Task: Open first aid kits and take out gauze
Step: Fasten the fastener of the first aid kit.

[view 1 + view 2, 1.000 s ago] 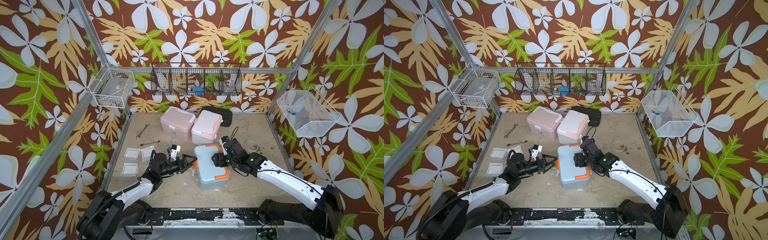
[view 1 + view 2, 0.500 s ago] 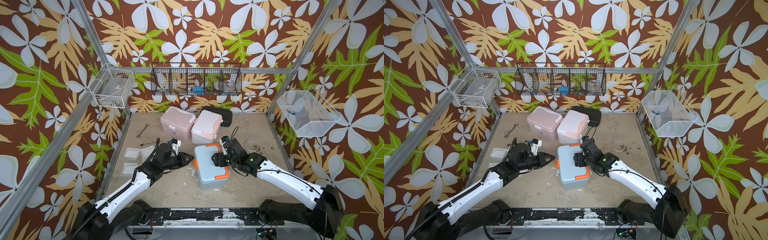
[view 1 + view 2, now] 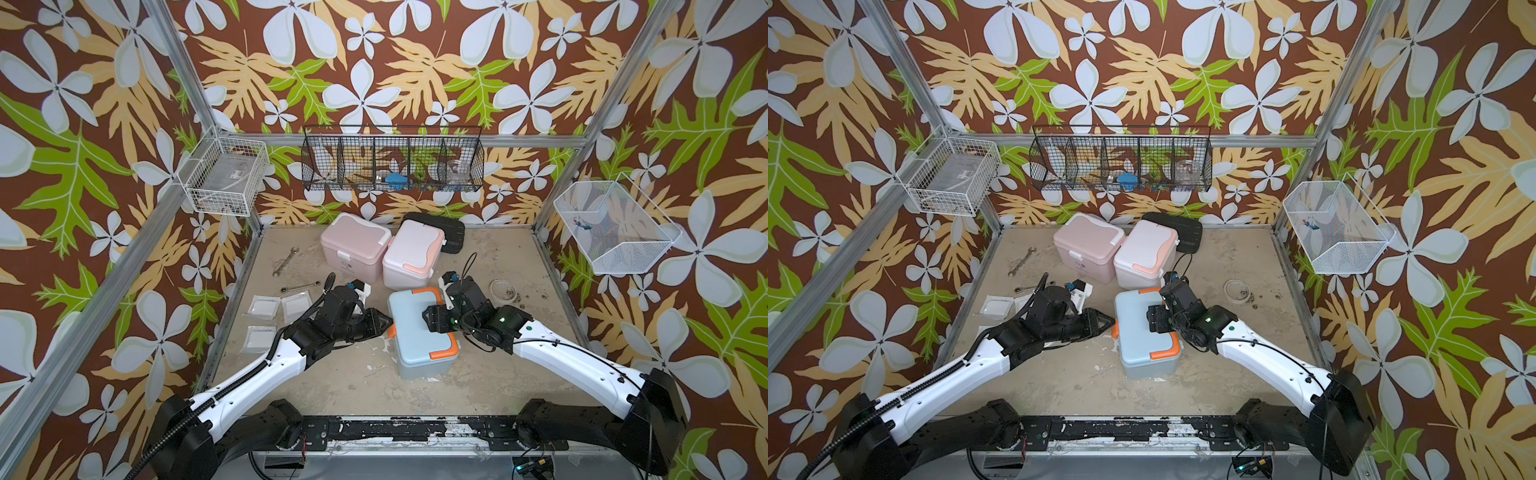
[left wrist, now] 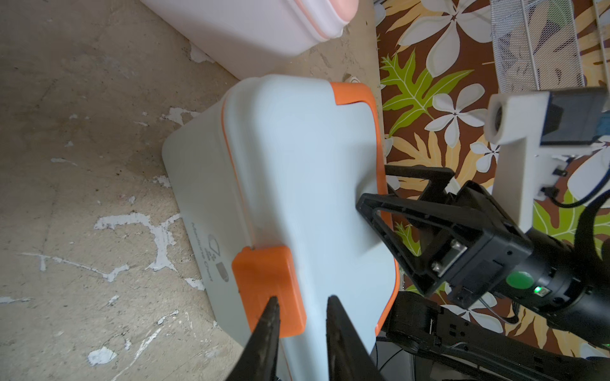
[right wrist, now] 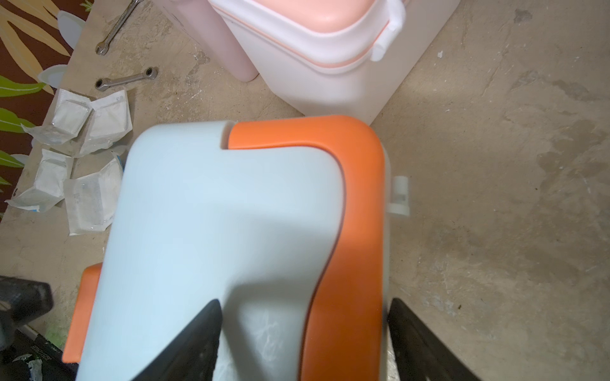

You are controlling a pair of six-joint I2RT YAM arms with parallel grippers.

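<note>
The light blue first aid kit (image 3: pixel 415 332) with orange trim stands lid-up at the table's middle. My left gripper (image 4: pixel 302 300) is at its front, shut on the orange latch (image 4: pixel 267 283), with one fingertip on the latch and one on the lid. My right gripper (image 5: pixel 305 301) straddles the orange handle (image 5: pixel 353 214) at the lid's far edge and holds the kit. The pink kit (image 3: pixel 353 245) and the white-and-peach kit (image 3: pixel 411 257) stand closed behind. Several gauze packets (image 3: pixel 264 307) lie on the table to the left.
A flat black case (image 3: pixel 444 230) lies at the back. Two wrenches (image 3: pixel 286 262) are near the gauze, and a tape ring (image 3: pixel 503 289) lies to the right. Wire baskets (image 3: pixel 392 162) hang on the walls.
My left arm has turned its wrist at the blue kit's front and its jaws have closed from wide open onto the latch. The right arm has held still.
</note>
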